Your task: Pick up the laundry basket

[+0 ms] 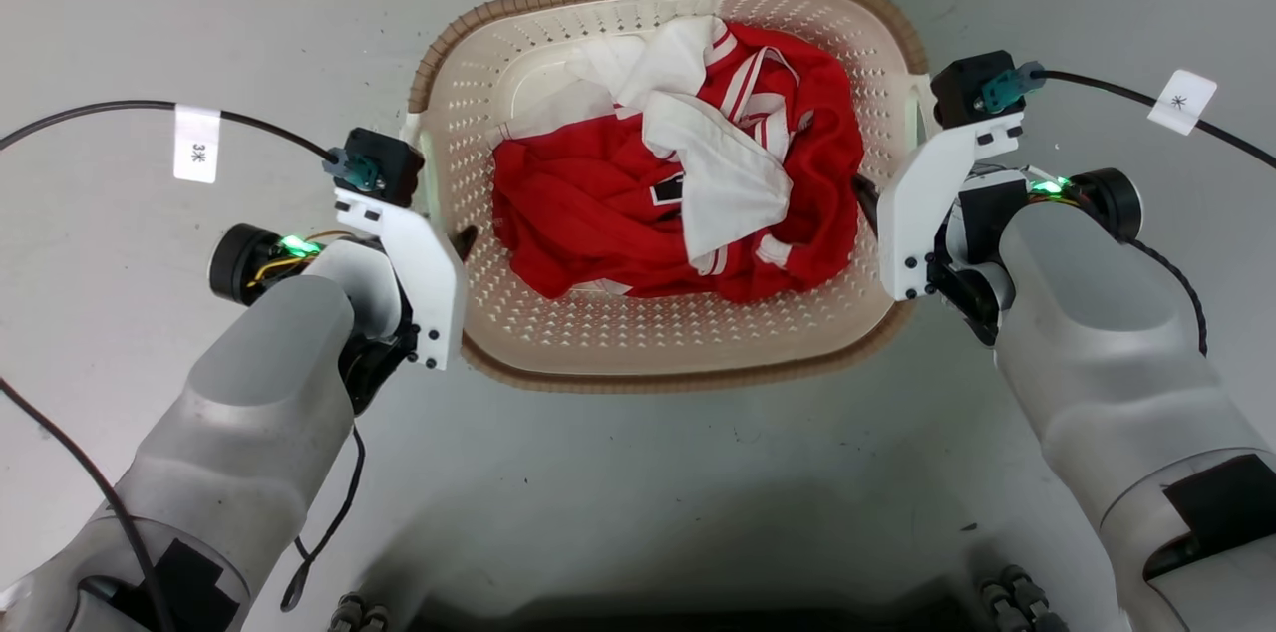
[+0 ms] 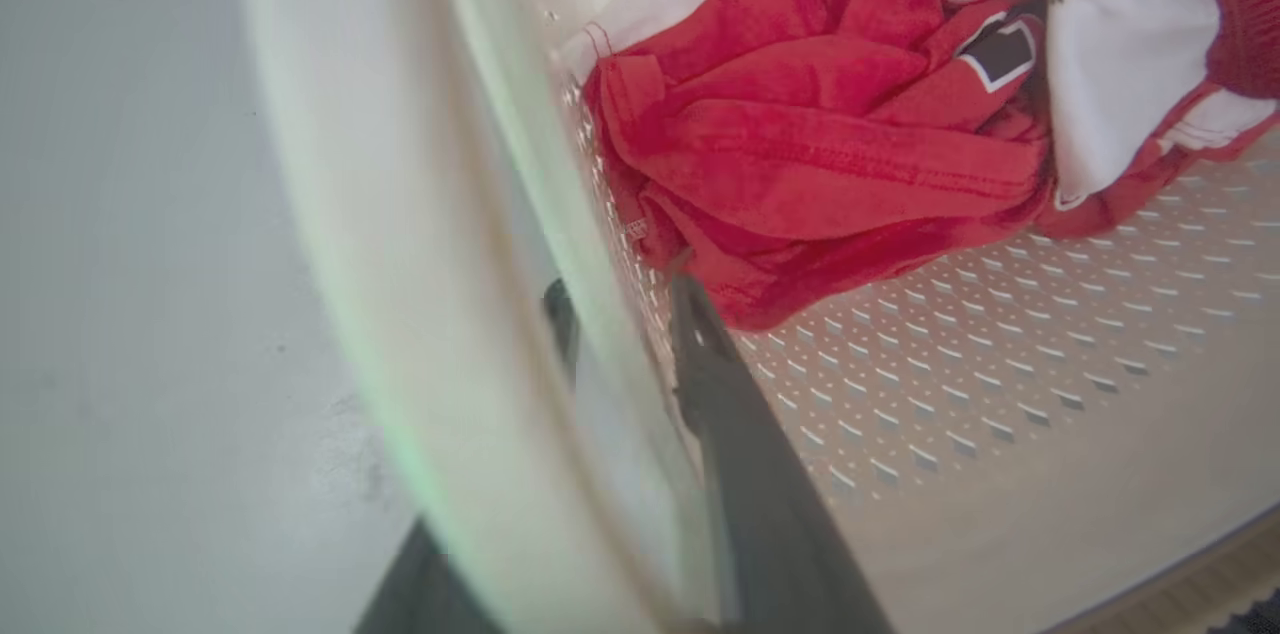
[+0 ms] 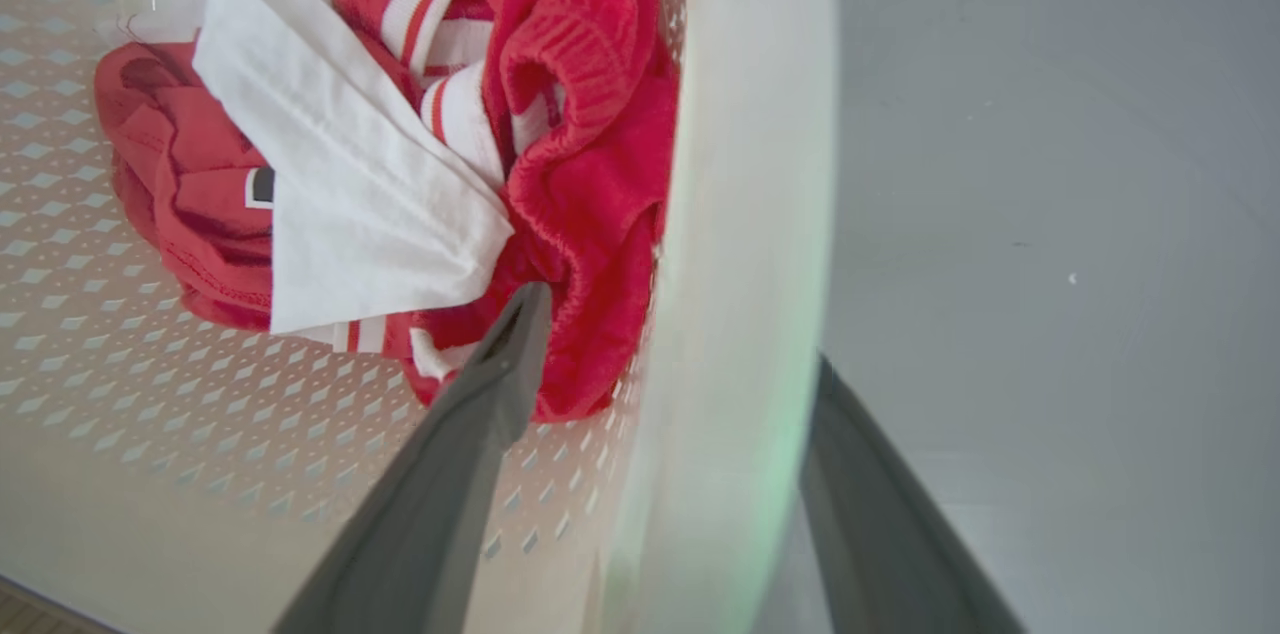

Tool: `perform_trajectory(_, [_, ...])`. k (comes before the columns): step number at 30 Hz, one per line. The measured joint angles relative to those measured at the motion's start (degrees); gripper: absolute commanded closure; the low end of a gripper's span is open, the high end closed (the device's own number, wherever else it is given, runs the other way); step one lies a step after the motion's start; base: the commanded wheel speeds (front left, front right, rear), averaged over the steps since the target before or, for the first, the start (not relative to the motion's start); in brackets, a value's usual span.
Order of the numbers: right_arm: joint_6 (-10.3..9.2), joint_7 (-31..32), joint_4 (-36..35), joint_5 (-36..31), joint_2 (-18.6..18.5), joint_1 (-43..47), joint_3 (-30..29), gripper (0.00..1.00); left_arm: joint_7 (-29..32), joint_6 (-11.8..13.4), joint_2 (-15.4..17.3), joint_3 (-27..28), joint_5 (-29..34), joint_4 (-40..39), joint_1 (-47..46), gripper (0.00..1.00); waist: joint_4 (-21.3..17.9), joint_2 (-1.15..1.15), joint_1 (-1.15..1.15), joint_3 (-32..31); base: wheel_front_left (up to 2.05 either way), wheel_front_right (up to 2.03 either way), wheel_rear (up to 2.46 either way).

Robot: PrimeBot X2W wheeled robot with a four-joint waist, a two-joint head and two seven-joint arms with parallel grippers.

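The laundry basket (image 1: 638, 338), cream perforated plastic with a brown woven-look rim, sits on the grey floor and holds red and white clothes (image 1: 608, 203). My left gripper (image 1: 446, 235) straddles the basket's left wall. In the left wrist view its fingers (image 2: 700, 354) stand close together, one inside and one outside the wall (image 2: 480, 244), closing on it. My right gripper (image 1: 887, 198) straddles the right wall by the white handle. In the right wrist view its fingers (image 3: 500, 384) stand wide apart, the inner one touching the red cloth (image 3: 590, 214) and the outer one beyond the pale rim (image 3: 740, 214).
Bare grey floor (image 1: 638, 492) surrounds the basket. Black cables with white tags (image 1: 195, 144) trail from both wrists. The robot's dark base (image 1: 678, 612) shows at the bottom edge of the head view.
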Motion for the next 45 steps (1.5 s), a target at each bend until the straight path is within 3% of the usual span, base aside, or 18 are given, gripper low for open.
perform_trajectory(12, [-0.02, 1.01, 1.05, 0.9, 0.32, -0.68, 1.66, 1.0, 0.23, 0.02, 1.1, -6.24, -6.64, -1.53, -0.72, 1.0, 0.29, 0.0, 0.0, -0.75, 0.0, 0.0, 0.0])
perform_trajectory(19, [-0.02, 5.98, 1.79, 1.03, 0.3, 0.21, 2.27, 1.0, 4.52, 0.03, 2.13, -10.7, -11.58, -3.81, -0.49, 1.0, 0.31, 0.0, 0.0, -4.89, 0.0, 0.0, 0.0])
perform_trajectory(33, [-0.03, 22.13, 2.19, 2.3, 0.33, 5.06, 2.88, 1.0, 17.33, 0.14, 5.42, -19.33, -23.14, -10.14, 2.72, 1.0, 1.18, 0.0, -0.01, -21.44, 0.0, 0.0, 0.0])
perform_trajectory(38, [-0.03, 29.53, 1.35, 6.38, 0.63, 7.38, 4.68, 1.0, 21.81, 0.11, 6.75, -22.07, -23.21, -11.26, 3.57, 1.0, 1.61, 0.0, -0.01, -28.22, 0.0, 0.0, 0.0])
perform_trajectory(45, [-0.11, 34.55, -1.6, 9.95, 0.26, 9.55, 8.32, 1.0, 25.14, 0.14, 7.15, -22.82, -26.35, -12.39, 6.08, 1.0, 1.88, 0.0, -0.02, -36.39, 0.0, 0.0, 0.0])
